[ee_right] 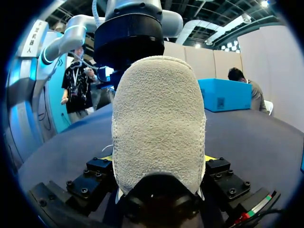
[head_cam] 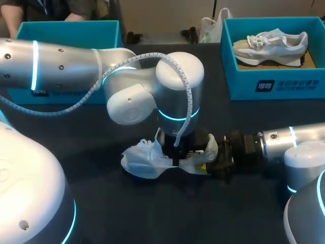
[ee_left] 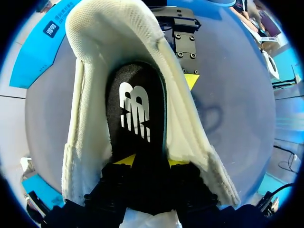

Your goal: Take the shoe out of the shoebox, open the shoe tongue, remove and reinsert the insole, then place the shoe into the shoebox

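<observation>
Insole step in hand, by my reading. White sneaker [head_cam: 152, 160] lies on the dark counter [head_cam: 152, 218], well apart from the left shoebox [head_cam: 66, 24] and the right shoebox [head_cam: 274, 84] at the far edge. My right gripper [ee_right: 158, 158] clamps its grey heel from both sides. My left gripper [ee_left: 151, 161] points down into the opening, its yellow tips pinching the near end of the black insole [ee_left: 135, 109], which lies inside the shoe. I cannot tell pull-out from reseat. Either way, the next move calls for the right arm to brace the heel while the left works the insole lengthwise, clear of the white lining.
</observation>
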You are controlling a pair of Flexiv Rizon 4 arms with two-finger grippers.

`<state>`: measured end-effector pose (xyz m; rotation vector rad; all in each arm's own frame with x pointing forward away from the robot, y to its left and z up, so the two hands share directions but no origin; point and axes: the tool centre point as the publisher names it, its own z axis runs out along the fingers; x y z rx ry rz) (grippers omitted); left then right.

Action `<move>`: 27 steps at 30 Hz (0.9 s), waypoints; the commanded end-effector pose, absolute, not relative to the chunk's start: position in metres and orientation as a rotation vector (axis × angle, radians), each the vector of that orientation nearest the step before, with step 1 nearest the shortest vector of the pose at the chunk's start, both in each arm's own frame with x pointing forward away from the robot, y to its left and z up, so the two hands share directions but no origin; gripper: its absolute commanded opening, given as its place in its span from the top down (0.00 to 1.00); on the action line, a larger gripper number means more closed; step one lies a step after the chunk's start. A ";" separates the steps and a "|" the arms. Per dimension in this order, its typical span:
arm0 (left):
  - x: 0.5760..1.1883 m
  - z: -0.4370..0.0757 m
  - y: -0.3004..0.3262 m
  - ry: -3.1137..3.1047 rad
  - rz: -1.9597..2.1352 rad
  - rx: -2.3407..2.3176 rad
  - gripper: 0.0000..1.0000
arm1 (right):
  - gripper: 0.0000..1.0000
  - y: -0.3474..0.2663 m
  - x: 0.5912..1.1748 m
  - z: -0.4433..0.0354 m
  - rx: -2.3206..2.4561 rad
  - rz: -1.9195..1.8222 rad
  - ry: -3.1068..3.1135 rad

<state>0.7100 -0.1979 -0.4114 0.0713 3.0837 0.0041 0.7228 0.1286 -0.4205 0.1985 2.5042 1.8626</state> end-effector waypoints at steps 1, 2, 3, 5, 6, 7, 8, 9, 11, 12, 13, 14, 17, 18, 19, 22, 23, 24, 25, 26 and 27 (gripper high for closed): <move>0.728 -0.425 -0.198 3.116 -0.013 0.057 0.66 | 1.00 0.130 0.722 -0.419 0.199 1.860 2.511; 0.728 -0.424 -0.197 3.117 -0.013 0.057 0.66 | 1.00 0.130 0.722 -0.419 0.199 1.860 2.511; 0.727 -0.423 -0.197 3.118 -0.012 0.057 0.66 | 1.00 0.130 0.722 -0.419 0.199 1.860 2.511; 0.727 -0.421 -0.197 3.132 -0.010 0.065 0.65 | 1.00 0.130 0.722 -0.419 0.199 1.860 2.511; 0.727 -0.420 -0.196 3.133 -0.011 0.066 0.65 | 1.00 0.130 0.722 -0.419 0.199 1.860 2.511; 0.726 -0.419 -0.196 3.139 -0.011 0.073 0.65 | 1.00 0.130 0.722 -0.419 0.199 1.860 2.511; 0.726 -0.419 -0.197 3.140 -0.013 0.075 0.65 | 1.00 0.130 0.722 -0.419 0.199 1.860 2.511; 0.726 -0.418 -0.197 3.140 -0.013 0.076 0.65 | 1.00 0.130 0.722 -0.419 0.199 1.860 2.511; 0.726 -0.417 -0.197 3.141 -0.012 0.078 0.65 | 1.00 0.130 0.722 -0.419 0.199 1.860 2.511; 0.726 -0.417 -0.198 3.152 -0.016 0.082 0.65 | 1.00 0.130 0.722 -0.419 0.199 1.860 2.511; 0.726 -0.417 -0.198 3.151 -0.016 0.082 0.65 | 1.00 0.130 0.722 -0.419 0.199 1.860 2.511; 0.726 -0.417 -0.198 3.141 -0.014 0.079 0.65 | 1.00 0.130 0.722 -0.419 0.199 1.860 2.511; 0.725 -0.424 -0.201 3.102 0.001 0.082 0.65 | 1.00 0.130 0.722 -0.419 0.199 1.860 2.511; 0.725 -0.428 -0.203 3.084 0.012 0.075 0.65 | 1.00 0.130 0.722 -0.419 0.199 1.860 2.511; 0.726 -0.431 -0.204 3.075 0.016 0.069 0.67 | 1.00 0.130 0.722 -0.419 0.199 1.860 2.511; 0.731 -0.438 -0.205 3.045 0.048 0.021 0.70 | 1.00 0.130 0.722 -0.419 0.199 1.860 2.511; 0.734 -0.438 -0.205 3.046 0.045 0.003 0.73 | 1.00 0.130 0.722 -0.419 0.199 1.860 2.511; 0.737 -0.437 -0.204 3.053 0.043 -0.011 0.77 | 1.00 0.130 0.722 -0.419 0.199 1.860 2.511; 0.739 -0.436 -0.203 3.051 0.043 -0.026 0.81 | 1.00 0.130 0.722 -0.419 0.199 1.860 2.511; 0.742 -0.435 -0.202 3.053 0.041 -0.035 0.87 | 1.00 0.130 0.722 -0.419 0.199 1.860 2.511; 0.744 -0.434 -0.201 3.055 0.037 -0.045 0.92 | 1.00 0.130 0.722 -0.419 0.199 1.860 2.511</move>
